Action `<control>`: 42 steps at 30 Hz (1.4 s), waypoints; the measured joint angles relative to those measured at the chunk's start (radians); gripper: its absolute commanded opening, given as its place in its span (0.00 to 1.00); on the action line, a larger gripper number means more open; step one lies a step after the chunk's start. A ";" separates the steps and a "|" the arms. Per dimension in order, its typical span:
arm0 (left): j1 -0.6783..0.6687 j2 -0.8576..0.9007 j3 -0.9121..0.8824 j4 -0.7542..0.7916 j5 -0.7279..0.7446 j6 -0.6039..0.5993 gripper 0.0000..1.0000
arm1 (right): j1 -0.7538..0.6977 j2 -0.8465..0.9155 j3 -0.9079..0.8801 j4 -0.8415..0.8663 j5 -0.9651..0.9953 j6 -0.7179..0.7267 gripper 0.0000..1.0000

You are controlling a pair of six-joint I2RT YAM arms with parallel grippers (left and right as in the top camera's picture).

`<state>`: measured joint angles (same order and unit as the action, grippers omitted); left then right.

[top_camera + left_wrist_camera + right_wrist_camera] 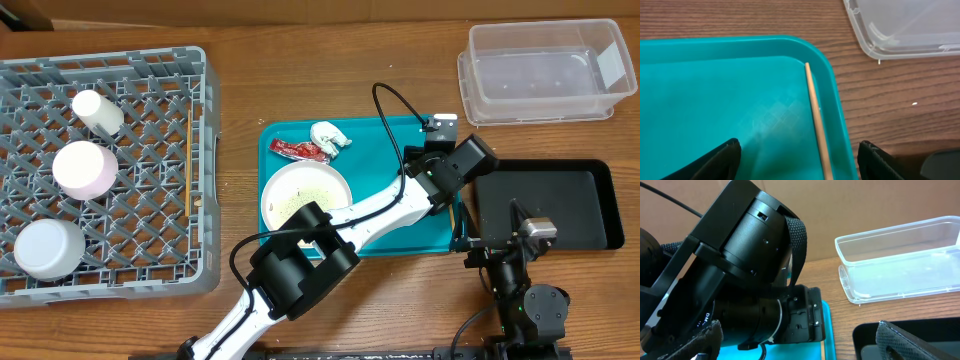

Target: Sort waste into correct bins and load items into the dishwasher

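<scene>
Cup [97, 110] and two bowls [84, 168] sit in your rack [208, 200]; plate [305, 195], wrapper [300, 150], tissue [329, 135] and seemingly one chopstick [816, 125] wait on the tray [365, 150], left gripper [799, 156] spread above the chopstick, right gripper [802, 340] apart, empty.

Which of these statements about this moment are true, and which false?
1. A wooden chopstick lies in the teal tray beside its rim, ahead of the open left gripper. True.
2. The red wrapper lies on the plate. False: it lies on the teal tray beside the tissue, off the white plate.
3. The white cup, pinkish bowl and grey-blue bowl sit in the dish rack. True.
4. The right gripper holds the tissue. False: it is open, empty.
</scene>
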<state>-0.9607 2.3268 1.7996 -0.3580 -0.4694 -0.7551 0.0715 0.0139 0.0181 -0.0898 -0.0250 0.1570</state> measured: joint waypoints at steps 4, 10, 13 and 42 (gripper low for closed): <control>0.000 0.016 0.000 0.018 0.000 0.004 0.81 | 0.000 0.000 0.000 0.000 -0.001 0.000 1.00; 0.000 0.080 0.000 0.023 0.000 0.007 0.80 | 0.000 0.000 0.000 0.000 -0.001 0.000 1.00; 0.000 0.085 0.000 0.037 -0.003 0.008 0.80 | 0.000 0.000 0.000 0.000 0.000 0.000 1.00; 0.000 0.076 0.006 0.014 0.073 0.019 0.38 | 0.000 0.000 0.000 0.000 0.000 0.000 1.00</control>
<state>-0.9607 2.4031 1.8061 -0.3435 -0.3962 -0.7364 0.0715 0.0139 0.0181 -0.0902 -0.0254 0.1574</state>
